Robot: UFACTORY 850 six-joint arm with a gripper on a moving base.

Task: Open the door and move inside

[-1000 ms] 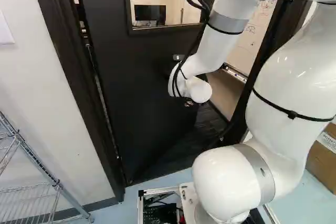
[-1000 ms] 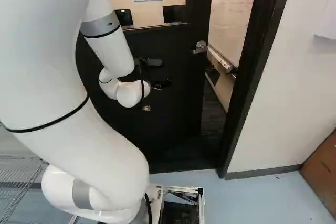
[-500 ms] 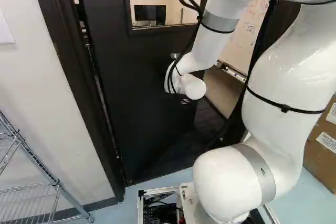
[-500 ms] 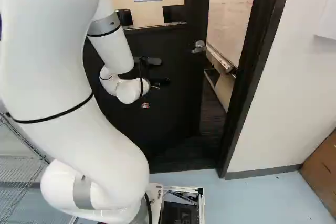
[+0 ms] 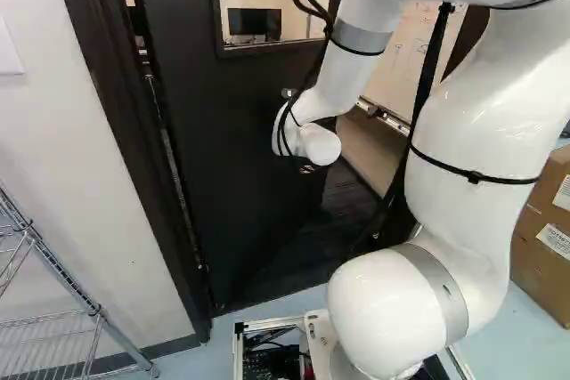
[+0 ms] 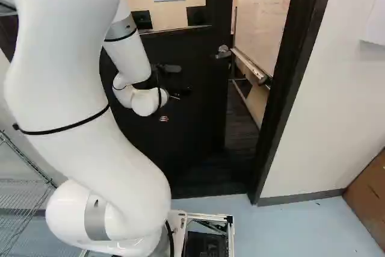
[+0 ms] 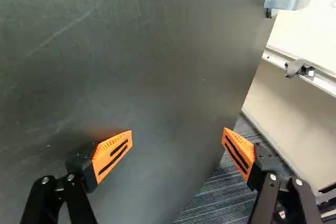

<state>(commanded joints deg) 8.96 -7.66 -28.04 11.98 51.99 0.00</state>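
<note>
The door stands partly open in the middle of the left base view, swung inward, with its handle near the upper middle of the right base view. The claw is released, its fingers spread wide with nothing between them; one is close against the door's face, the other by the free edge, though whether either touches I cannot tell. The step in hand looks like pushing the door wider. With one finger so near the edge, a sideways drift could let it slide off or hook round, and the door might then swing back if it has a closer. The gap right of centre in the right base view looks tight: driving in too soon could knock the base or the arm against the door frame.
</note>
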